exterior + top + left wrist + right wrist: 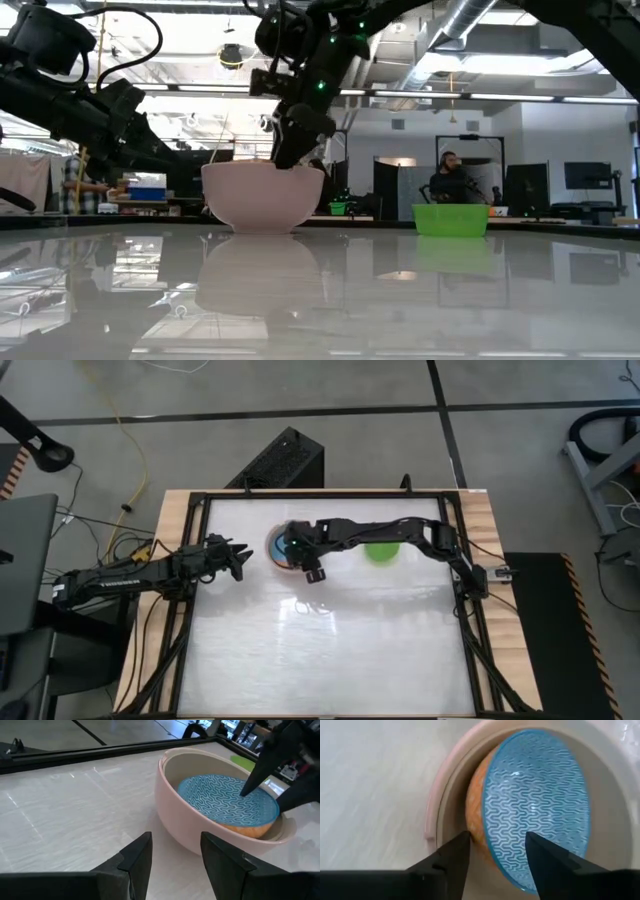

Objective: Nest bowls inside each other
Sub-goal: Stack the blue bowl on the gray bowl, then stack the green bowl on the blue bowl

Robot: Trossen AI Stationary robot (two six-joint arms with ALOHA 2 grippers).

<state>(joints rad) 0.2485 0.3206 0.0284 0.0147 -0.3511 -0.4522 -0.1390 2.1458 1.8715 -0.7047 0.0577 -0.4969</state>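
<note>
A pale pink bowl (pixel 273 550) (pixel 262 195) stands on the table's far middle. A beige-grey bowl (pixel 200 762) sits inside it. A blue patterned bowl (pixel 535 800) (pixel 225 800) with an orange outside lies tilted inside the beige-grey one. My right gripper (pixel 497 852) (pixel 300 555) is open and slants down over the stack, with one finger inside the blue bowl's rim and one outside. The green bowl (pixel 382 550) (pixel 450 218) stands on its base to the right of the stack. My left gripper (pixel 175 855) (pixel 238 560) waits open, left of the stack. My right gripper's fingers (pixel 255 770) stand astride the blue bowl's rim (pixel 482 827), coming from above and slanting down. Whether either finger touches the bowl I cannot tell. The blue bowl rests tilted inside the beige-grey bowl.
The glossy white tabletop (pixel 330 650) lies bare toward the near edge. A black frame (pixel 470 620) runs round the table. In the low view, a person (pixel 447 180) sits in the room beyond the table.
</note>
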